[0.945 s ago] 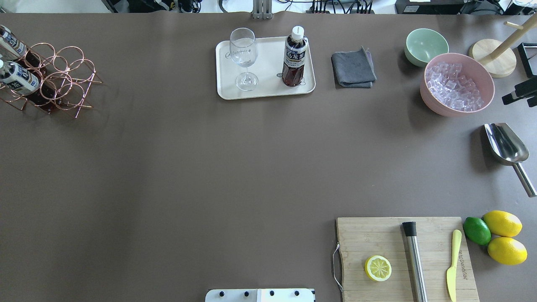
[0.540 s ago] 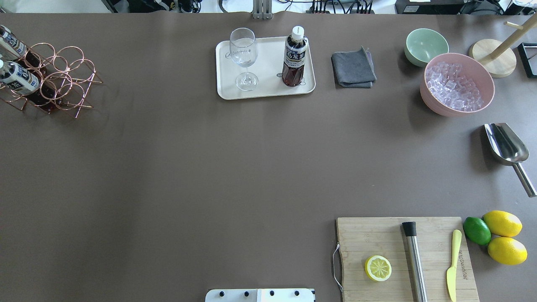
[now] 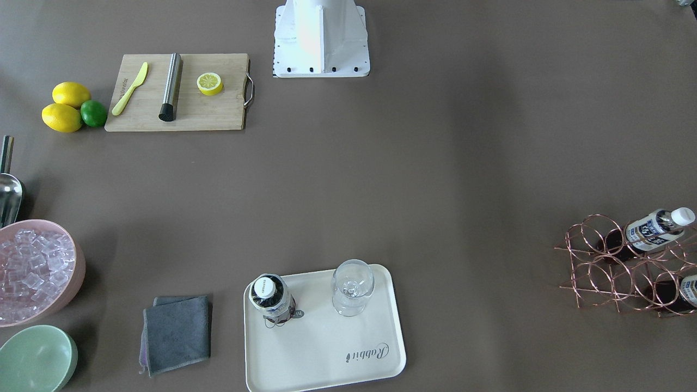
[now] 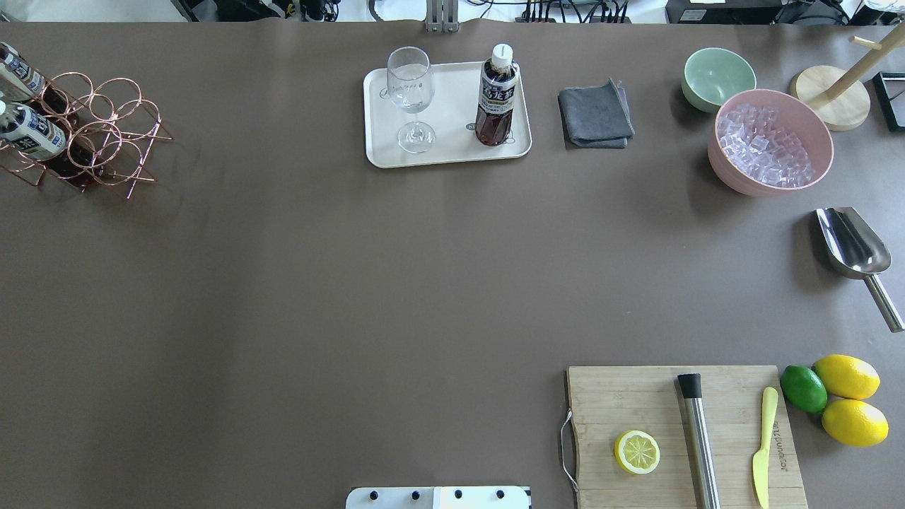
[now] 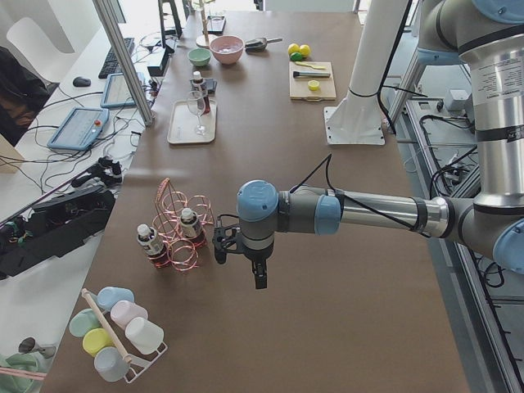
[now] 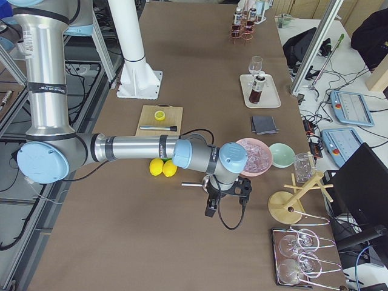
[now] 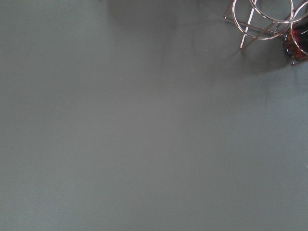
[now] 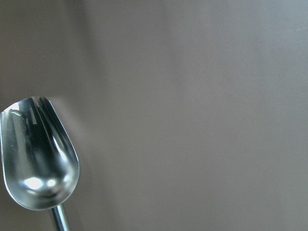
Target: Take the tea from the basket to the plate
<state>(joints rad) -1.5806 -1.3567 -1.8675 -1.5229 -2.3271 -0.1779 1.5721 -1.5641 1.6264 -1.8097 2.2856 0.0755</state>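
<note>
One tea bottle (image 4: 497, 99) stands upright on the cream plate (image 4: 452, 152), also in the front view (image 3: 270, 296). Two more tea bottles (image 4: 28, 134) (image 4: 18, 71) lie in the copper wire basket (image 4: 106, 134) at the far left. My left gripper (image 5: 259, 278) shows only in the exterior left view, above bare table beside the basket (image 5: 176, 221); I cannot tell if it is open. My right gripper (image 6: 211, 209) shows only in the exterior right view, near the metal scoop (image 8: 38, 154); I cannot tell its state. The left wrist view shows only a basket corner (image 7: 262, 19).
A wine glass (image 4: 411, 99) stands on the plate beside the tea. A grey cloth (image 4: 595, 114), green bowl (image 4: 717, 78), pink bowl of ice (image 4: 771, 141) and scoop (image 4: 852, 244) lie to the right. A cutting board (image 4: 636, 403) sits front right.
The right gripper, seen at the overhead view's right edge 0.9 s ago, has moved out of that view. The bottles, basket and plate have not moved.
</note>
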